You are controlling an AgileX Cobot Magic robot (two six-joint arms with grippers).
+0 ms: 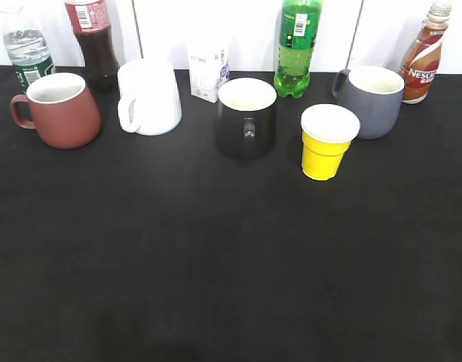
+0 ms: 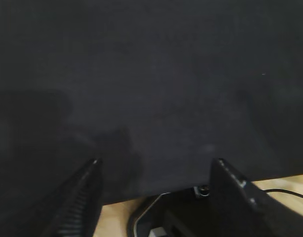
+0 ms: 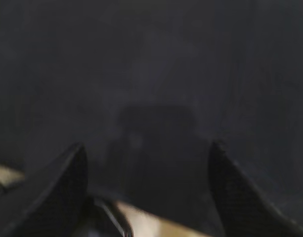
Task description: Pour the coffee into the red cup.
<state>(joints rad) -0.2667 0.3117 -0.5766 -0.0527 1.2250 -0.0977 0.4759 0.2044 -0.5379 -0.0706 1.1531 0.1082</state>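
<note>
The tops of the water bottle (image 1: 26,45) and cola bottle (image 1: 93,41) at the upper left of the frame are cut off, as is the cap of the green soda bottle (image 1: 297,47); both wrist views are dim and blurred. Neither arm shows in the exterior view. Along the back of the black counter (image 1: 231,264) stand four bottles, the fourth being the Nescafé coffee bottle (image 1: 424,54) at the upper right, plus one small white carton (image 1: 208,72). In front are five cups: the red cup (image 1: 61,110) at far left, a white mug (image 1: 149,96), a black mug (image 1: 246,118), a yellow paper cup (image 1: 326,141) and a grey mug (image 1: 372,101). The left end effector (image 2: 156,170) is spread wide, holding nothing. The right end effector (image 3: 147,153) is likewise wide apart and empty.
</note>
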